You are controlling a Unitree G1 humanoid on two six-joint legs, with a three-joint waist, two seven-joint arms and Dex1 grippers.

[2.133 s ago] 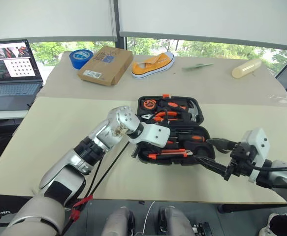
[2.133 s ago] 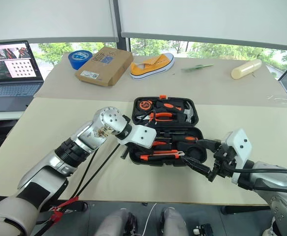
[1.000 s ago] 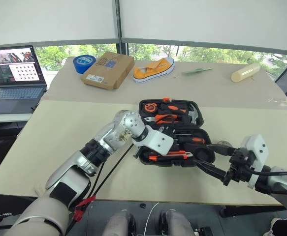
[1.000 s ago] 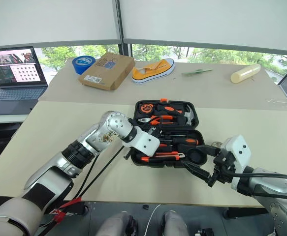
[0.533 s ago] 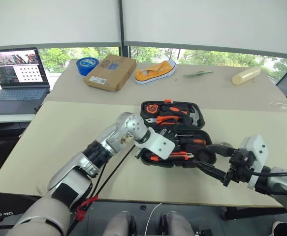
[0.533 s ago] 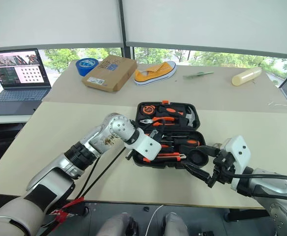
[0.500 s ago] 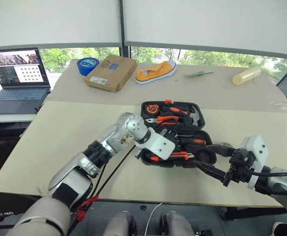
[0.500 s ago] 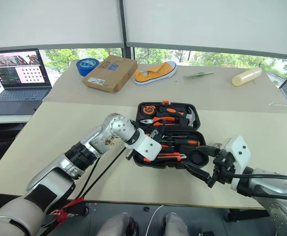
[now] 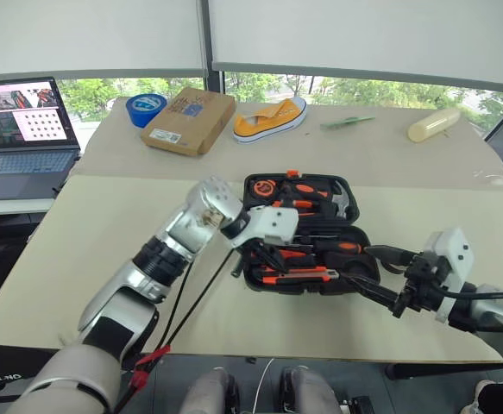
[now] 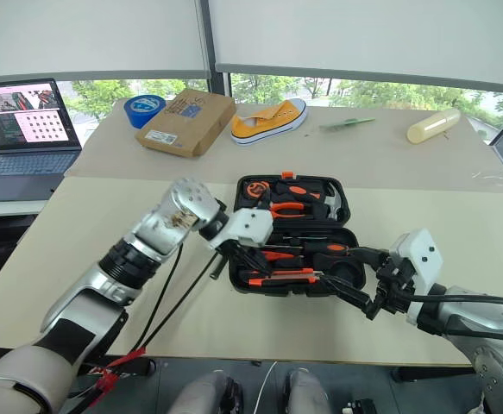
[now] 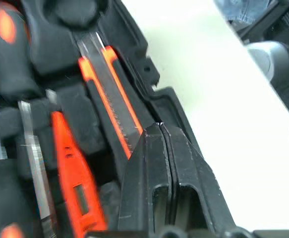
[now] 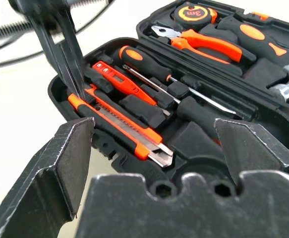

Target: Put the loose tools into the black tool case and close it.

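Black tool case (image 9: 260,280), open: two screwdrivers (image 12: 174,79), one utility knife (image 12: 119,124), one tester pen (image 12: 115,78). Left gripper (image 11: 160,130) clenched, empty; right gripper (image 10: 352,274) released.

Left arm reached across over the case (image 9: 303,233), left gripper (image 11: 160,130) pinched together and empty, right gripper (image 9: 367,269) spread wide beside the case

Utility knife (image 12: 119,128) in tool case (image 9: 359,272), front.

Silver-grey arms with black joint rings, white wrist housings, black two-fingered left hand (image 9: 267,256), loose black cables.
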